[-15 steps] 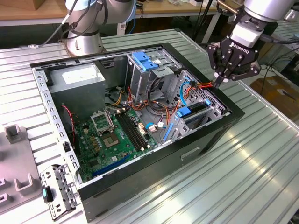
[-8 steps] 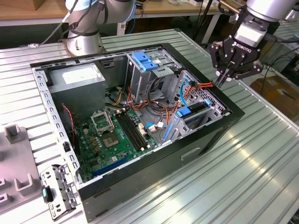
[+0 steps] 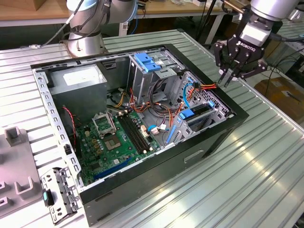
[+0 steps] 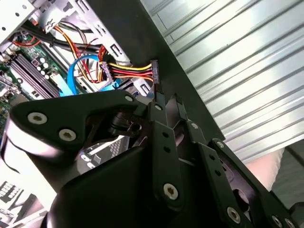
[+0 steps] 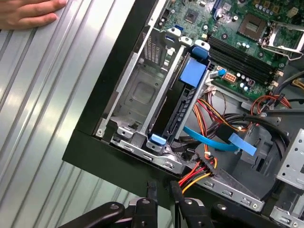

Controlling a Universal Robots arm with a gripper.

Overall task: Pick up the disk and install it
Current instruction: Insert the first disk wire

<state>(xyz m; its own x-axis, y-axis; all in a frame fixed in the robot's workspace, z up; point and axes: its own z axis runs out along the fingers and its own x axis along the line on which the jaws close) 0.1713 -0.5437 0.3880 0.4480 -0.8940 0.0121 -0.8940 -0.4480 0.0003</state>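
Note:
The disk (image 5: 192,73) stands on edge in a slot of the drive cage (image 5: 135,95) inside the open computer case (image 3: 228,126), with blue carrier rails at both ends. In the exterior view the disk (image 3: 189,114) sits near the case's right wall. My gripper (image 3: 227,80) hovers above that wall, apart from the disk, partly open with nothing between its fingers. In both wrist views the gripper (image 4: 167,100) (image 5: 163,190) is over the case rim, close to a yellow-red-black power plug (image 4: 128,69) (image 5: 199,171).
A motherboard (image 3: 118,137) fills the case floor, with loose cables around it. Toward the back stand a grey power supply box (image 3: 78,78) and a blue-topped cage (image 3: 148,61). A person's hand (image 5: 28,12) rests on the ribbed table beside the case. A metal bracket (image 3: 59,192) lies at the exterior view's left.

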